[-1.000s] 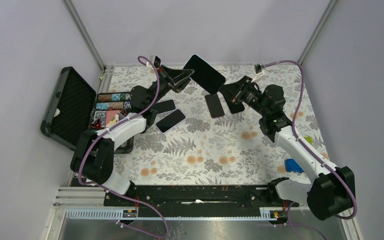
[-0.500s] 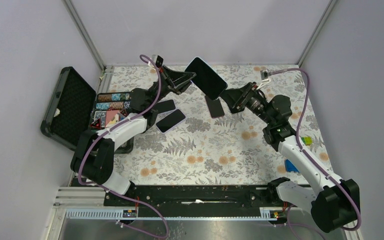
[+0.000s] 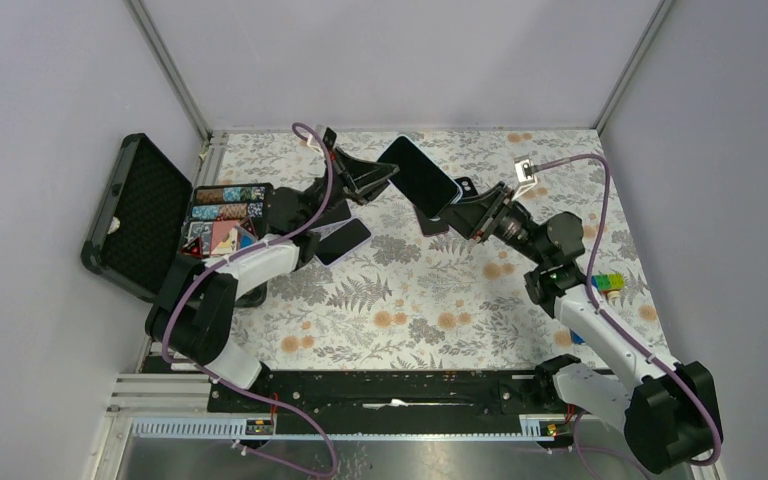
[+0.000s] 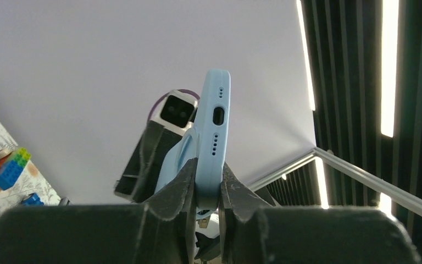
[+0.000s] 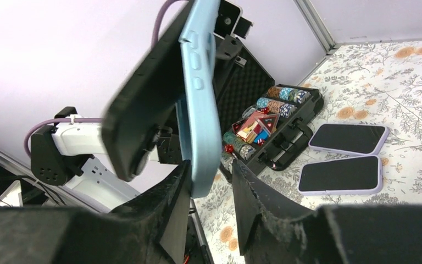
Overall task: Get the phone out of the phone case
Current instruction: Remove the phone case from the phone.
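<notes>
Now your left claw (image 4: 209, 177) is clamped on the blue case (image 4: 213, 121) near its port end and holds it in the air, over the far part of the surface (image 3: 410, 300). The phone (image 3: 422, 176) lies in the case, its dark screen tilted upward. Your right claw (image 5: 210, 184) has its fingers apart, one on each side of the other end, and a gap shows beside one finger.

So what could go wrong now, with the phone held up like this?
1. The left jaws pinch only one edge of the blue case, raised above the table; a hard pull could twist it loose.
2. If the phone pops out, it may fall on the two other phones lying there.
</notes>
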{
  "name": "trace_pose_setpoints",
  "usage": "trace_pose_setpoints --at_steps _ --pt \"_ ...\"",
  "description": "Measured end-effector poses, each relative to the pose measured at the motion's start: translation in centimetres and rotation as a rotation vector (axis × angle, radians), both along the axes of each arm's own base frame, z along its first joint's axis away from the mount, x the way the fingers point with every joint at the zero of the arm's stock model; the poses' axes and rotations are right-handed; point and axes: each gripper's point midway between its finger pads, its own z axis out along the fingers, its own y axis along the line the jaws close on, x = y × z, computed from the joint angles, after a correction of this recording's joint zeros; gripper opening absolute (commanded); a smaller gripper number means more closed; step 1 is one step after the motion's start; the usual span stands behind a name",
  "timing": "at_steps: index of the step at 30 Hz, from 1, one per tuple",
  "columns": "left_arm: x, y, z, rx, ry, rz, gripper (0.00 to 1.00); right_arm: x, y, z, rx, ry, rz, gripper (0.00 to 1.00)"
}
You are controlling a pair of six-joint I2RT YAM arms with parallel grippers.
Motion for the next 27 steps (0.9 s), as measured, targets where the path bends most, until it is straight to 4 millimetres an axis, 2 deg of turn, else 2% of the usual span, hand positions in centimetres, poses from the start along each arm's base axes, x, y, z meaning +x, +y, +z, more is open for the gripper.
trace_pose_setpoints --at_steps 2,3,5,10,11,13,14,15,18,21,24,27 --pt "0.2 0.0 -1.1 0.01 0.026 0.01 0.0 -0.3 -0.1 -0.2 0.0 0.0 0.0 0.4" --pt "0.2 0.0 -1.7 0.017 0.038 0.012 0.0 -0.4 -0.2 -0.3 0.001 0.002 -0.001 0.38" --pt "0.1 0.0 -2.8 0.031 0.061 0.012 0.0 -0.7 -0.3 -1.0 0.002 0.013 -0.002 0.28" --pt "-0.1 -0.2 -4.7 0.055 0.089 0.024 0.0 -1.0 -0.2 -2.0 0.044 0.078 0.02 0.24" --pt "0.0 -0.2 -4.8 0.055 0.091 0.03 0.0 -0.9 -0.1 -1.9 0.062 0.091 0.028 0.21" --pt "0.1 0.0 -4.9 0.051 0.089 0.042 0.0 -0.8 0.0 -1.9 0.085 0.113 0.038 0.08" --pt "0.2 0.0 -5.0 0.05 0.088 0.048 0.04 -0.7 0.1 -2.0 0.096 0.128 0.043 0.03" --pt "0.2 0.0 -5.1 0.049 0.084 0.055 0.14 -0.6 0.1 -2.1 0.105 0.142 0.046 0.0" --pt "0.3 0.2 -6.0 0.057 0.084 0.082 0.35 -0.3 0.2 -3.0 0.123 0.191 0.053 0.0" --pt "0.0 0.0 -7.9 0.087 0.093 0.087 0.56 -0.3 0.2 -4.9 0.123 0.256 0.053 0.0" --pt "-0.4 -0.4 -10.8 0.136 0.12 0.086 0.66 -0.5 0.1 -6.6 0.115 0.311 0.05 0.0" --pt "-0.7 -0.5 -14.6 0.2 0.173 0.094 0.69 -0.6 0.0 -7.9 0.098 0.352 0.038 0.0"
